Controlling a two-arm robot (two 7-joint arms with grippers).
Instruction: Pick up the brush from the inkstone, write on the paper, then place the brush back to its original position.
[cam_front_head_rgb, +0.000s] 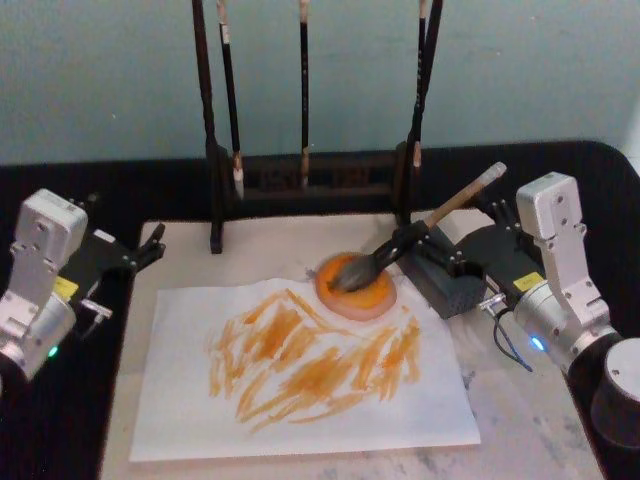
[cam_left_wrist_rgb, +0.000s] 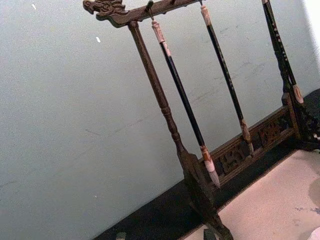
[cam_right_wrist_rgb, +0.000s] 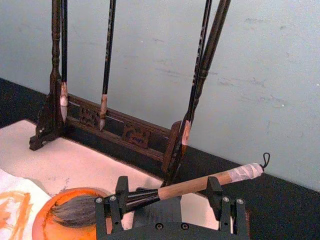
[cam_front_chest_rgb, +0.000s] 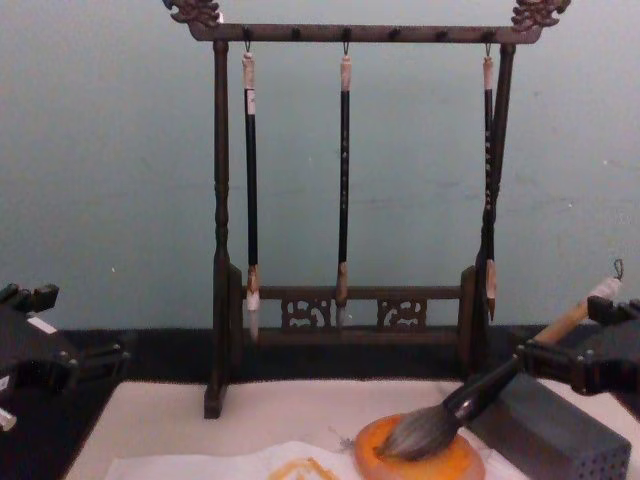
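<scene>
The brush (cam_front_head_rgb: 400, 245) lies slanted, its bushy grey bristles (cam_right_wrist_rgb: 75, 210) resting in the round orange inkstone (cam_front_head_rgb: 372, 297). Its tan handle (cam_right_wrist_rgb: 192, 185) rises to the right, ending in a white cap. My right gripper (cam_front_head_rgb: 450, 225) is open right at the handle, fingers (cam_right_wrist_rgb: 122, 187) spread wide. The shaft runs past both fingertips without being clamped, as the chest view also shows around the right gripper (cam_front_chest_rgb: 570, 335). The white paper (cam_front_head_rgb: 300, 370) with orange strokes lies in front of the inkstone. My left gripper (cam_front_head_rgb: 125, 275) is parked open at the table's left.
A grey perforated block (cam_front_head_rgb: 450, 285) sits just right of the inkstone, under the brush shaft. A dark wooden stand (cam_front_chest_rgb: 345, 300) with three slim hanging brushes stands at the back of the cream mat (cam_front_head_rgb: 270, 245). Black table surface surrounds the mat.
</scene>
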